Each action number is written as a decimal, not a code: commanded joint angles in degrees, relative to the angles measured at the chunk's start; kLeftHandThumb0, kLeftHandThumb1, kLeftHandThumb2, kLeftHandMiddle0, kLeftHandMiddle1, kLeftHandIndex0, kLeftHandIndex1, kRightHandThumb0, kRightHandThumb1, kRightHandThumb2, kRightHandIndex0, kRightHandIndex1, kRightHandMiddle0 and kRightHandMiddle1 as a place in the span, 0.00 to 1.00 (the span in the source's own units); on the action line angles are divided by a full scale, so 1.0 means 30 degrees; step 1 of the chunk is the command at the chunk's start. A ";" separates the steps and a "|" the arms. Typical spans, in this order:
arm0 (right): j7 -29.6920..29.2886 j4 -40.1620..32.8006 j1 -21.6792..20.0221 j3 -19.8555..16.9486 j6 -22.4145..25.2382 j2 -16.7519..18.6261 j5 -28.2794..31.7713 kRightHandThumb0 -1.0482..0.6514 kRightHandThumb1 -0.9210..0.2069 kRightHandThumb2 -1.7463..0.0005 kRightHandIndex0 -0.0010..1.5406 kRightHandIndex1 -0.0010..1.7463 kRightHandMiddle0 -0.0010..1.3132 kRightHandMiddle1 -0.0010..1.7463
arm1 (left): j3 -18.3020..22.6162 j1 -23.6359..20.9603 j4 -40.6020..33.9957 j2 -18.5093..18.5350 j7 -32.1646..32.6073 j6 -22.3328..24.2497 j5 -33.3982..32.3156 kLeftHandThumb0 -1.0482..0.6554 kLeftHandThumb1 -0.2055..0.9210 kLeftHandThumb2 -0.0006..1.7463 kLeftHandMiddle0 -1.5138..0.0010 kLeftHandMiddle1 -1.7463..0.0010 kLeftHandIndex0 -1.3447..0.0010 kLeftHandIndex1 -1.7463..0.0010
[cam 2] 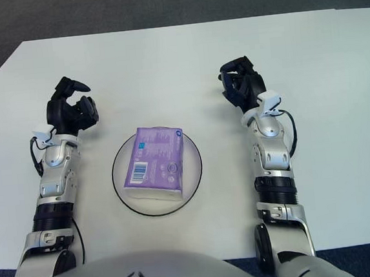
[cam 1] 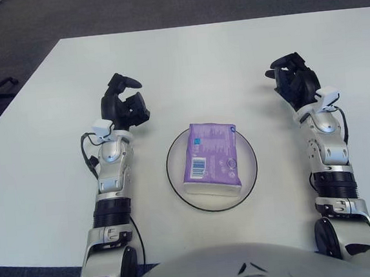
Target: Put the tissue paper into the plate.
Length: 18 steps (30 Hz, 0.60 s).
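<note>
- The tissue pack [cam 1: 211, 157] was seen lying flat in the plate [cam 1: 175, 178], so the task was judged done.
- The left hand [cam 1: 123, 103] and right hand [cam 1: 293, 77] were held empty, fingers loosely curled, well clear either side.

Purple tissue pack [cam 1: 211, 157] flat in plate [cam 1: 175, 178]
</note>
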 commanded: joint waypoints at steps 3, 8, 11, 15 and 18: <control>-0.0041 -0.0032 0.0601 -0.0386 0.0409 0.0425 0.0722 0.39 0.22 0.51 0.43 0.97 0.26 1.00 | -0.0125 0.2891 0.0671 -0.1044 0.0053 0.0449 -0.0155 0.35 0.56 0.68 0.15 0.00 0.60 0.00; -0.0022 0.0153 0.0866 -0.0260 0.0249 0.0503 0.0640 0.38 0.30 0.44 0.53 0.99 0.31 1.00 | -0.0176 0.2963 0.0493 -0.1012 -0.0012 0.0591 -0.0145 0.35 0.56 0.68 0.15 0.00 0.60 0.00; -0.0402 -0.0391 0.1381 -0.0025 0.0464 0.0918 0.0477 0.37 0.34 0.40 0.58 1.00 0.34 1.00 | -0.0212 0.2975 0.0474 -0.1019 -0.0049 0.0586 -0.0142 0.35 0.56 0.68 0.15 0.00 0.60 0.00; -0.1227 -0.1022 0.1833 0.0310 0.1018 0.1342 0.0034 0.36 0.40 0.36 0.63 1.00 0.38 1.00 | -0.0288 0.2918 0.0642 -0.1049 -0.0081 0.0548 -0.0101 0.35 0.56 0.68 0.15 0.00 0.60 0.00; -0.1711 -0.1296 0.1997 0.0495 0.1480 0.1464 -0.0202 0.36 0.42 0.34 0.64 1.00 0.39 1.00 | -0.0348 0.2894 0.0782 -0.1044 -0.0107 0.0548 -0.0059 0.35 0.56 0.68 0.15 0.00 0.61 0.00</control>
